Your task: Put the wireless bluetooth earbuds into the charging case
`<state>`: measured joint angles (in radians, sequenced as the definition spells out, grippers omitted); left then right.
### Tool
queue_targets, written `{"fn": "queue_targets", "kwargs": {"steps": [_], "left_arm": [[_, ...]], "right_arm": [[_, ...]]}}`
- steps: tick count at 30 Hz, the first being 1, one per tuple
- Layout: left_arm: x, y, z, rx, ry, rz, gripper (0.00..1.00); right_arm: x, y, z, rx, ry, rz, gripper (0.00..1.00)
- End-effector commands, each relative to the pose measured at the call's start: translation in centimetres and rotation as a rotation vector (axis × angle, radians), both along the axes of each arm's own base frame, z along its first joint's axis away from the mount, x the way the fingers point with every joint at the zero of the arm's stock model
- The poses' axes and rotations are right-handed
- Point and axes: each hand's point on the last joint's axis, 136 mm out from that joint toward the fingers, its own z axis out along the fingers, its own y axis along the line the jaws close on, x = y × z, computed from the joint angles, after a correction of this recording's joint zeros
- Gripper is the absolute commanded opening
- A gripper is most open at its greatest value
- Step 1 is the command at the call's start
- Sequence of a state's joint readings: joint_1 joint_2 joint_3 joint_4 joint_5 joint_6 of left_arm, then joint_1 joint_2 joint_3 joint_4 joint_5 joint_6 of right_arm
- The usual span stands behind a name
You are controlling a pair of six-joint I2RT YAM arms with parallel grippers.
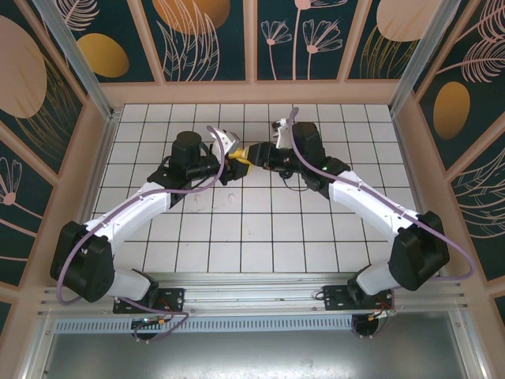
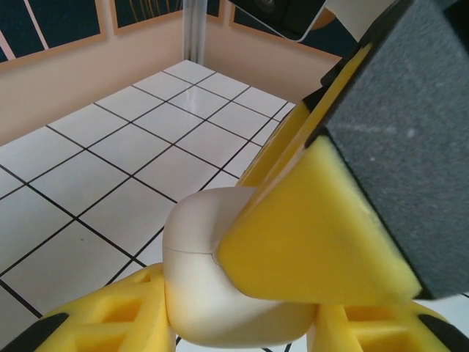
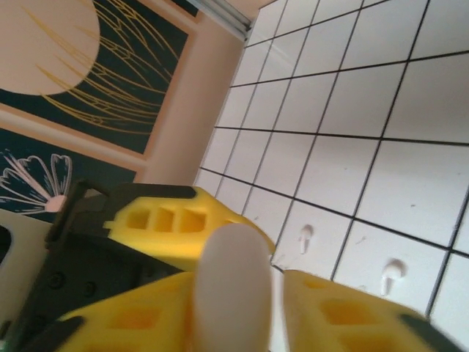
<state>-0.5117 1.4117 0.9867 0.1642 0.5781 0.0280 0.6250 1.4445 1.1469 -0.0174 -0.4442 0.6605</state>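
Above the tiled table [image 1: 260, 229], the left gripper [image 2: 234, 326] clamps the white charging case [image 2: 212, 286]; the right gripper [image 3: 234, 312] straddles its rounded edge, grip indeterminate, one yellow finger [image 2: 308, 235] overlapping the case. One white earbud [image 3: 305, 236] and a second earbud [image 3: 393, 273] lie on tiles nearby, apart.

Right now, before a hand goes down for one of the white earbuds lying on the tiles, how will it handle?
Either white earbud is tiny against its tile, so likely very light and apt to skid when nudged. The rounded head on a thin stem suggests it may pivot or roll. It looks like hard plastic, probably slippery in a pinch.
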Motion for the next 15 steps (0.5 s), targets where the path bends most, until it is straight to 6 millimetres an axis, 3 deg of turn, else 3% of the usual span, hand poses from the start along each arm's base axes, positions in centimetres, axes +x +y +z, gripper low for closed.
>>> {"fn": "queue_targets", "kwargs": {"steps": [1,5,9,14,15], "left_arm": [[-0.7,-0.5,1.5,-0.043,-0.032,-0.042,0.32],[-0.5,-0.7,1.4,-0.044,-0.023,-0.044,0.37],[0.0,-0.5,1.4,-0.041,0.005,-0.012,0.58],[0.5,0.0,0.9,-0.048,0.084,0.020,0.71],[0.5,0.1,0.9,-0.062,0.106,0.014,0.73]], "right_arm": [[-0.3,0.6,0.9,0.001,-0.015,0.039,0.22],[-0.3,0.4,0.9,-0.027,-0.038,0.047,0.13],[0.0,-0.5,1.2,-0.075,-0.086,0.055,0.08],[1.1,-2.7,1.7,-0.134,-0.138,0.036,0.05],[1.9,-4.0,2.0,-0.144,-0.152,0.015,0.05]]}}
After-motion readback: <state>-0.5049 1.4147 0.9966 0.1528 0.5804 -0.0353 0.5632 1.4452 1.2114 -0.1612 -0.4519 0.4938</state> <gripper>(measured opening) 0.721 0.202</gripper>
